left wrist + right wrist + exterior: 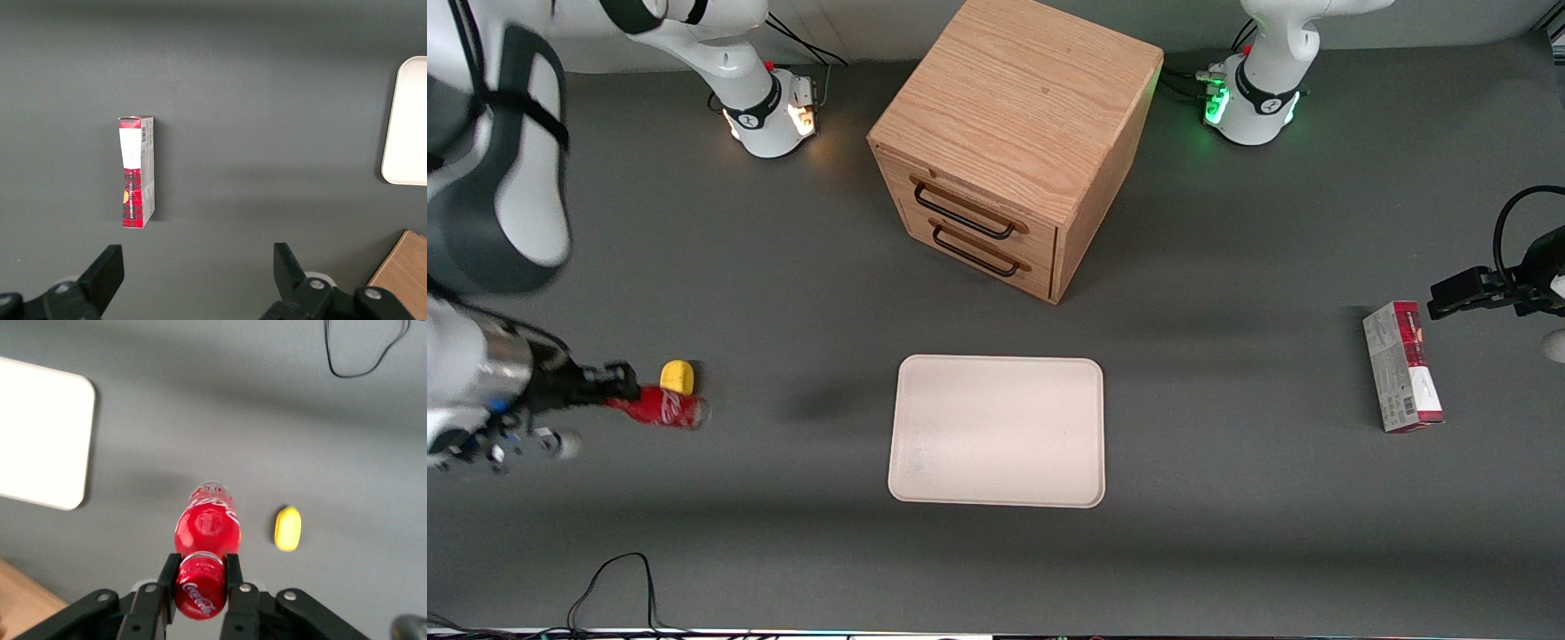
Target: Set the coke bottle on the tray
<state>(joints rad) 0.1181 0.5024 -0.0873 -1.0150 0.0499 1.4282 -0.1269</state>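
Note:
The coke bottle (663, 410) is small and red, held upright by its capped end at the working arm's end of the table. My gripper (618, 385) is shut on it; the wrist view shows both fingers clamped on the red cap (199, 593), the bottle (207, 523) pointing away above the grey table. The cream-white tray (997, 430) lies flat mid-table, nearer the front camera than the wooden cabinet; its rounded corner shows in the wrist view (40, 440). The bottle is well apart from the tray.
A small yellow object (678, 376) lies beside the bottle, seen also in the wrist view (287, 528). A wooden two-drawer cabinet (1009, 142) stands farther back. A red-and-grey carton box (1401, 365) lies toward the parked arm's end. A black cable (618, 582) loops near the front edge.

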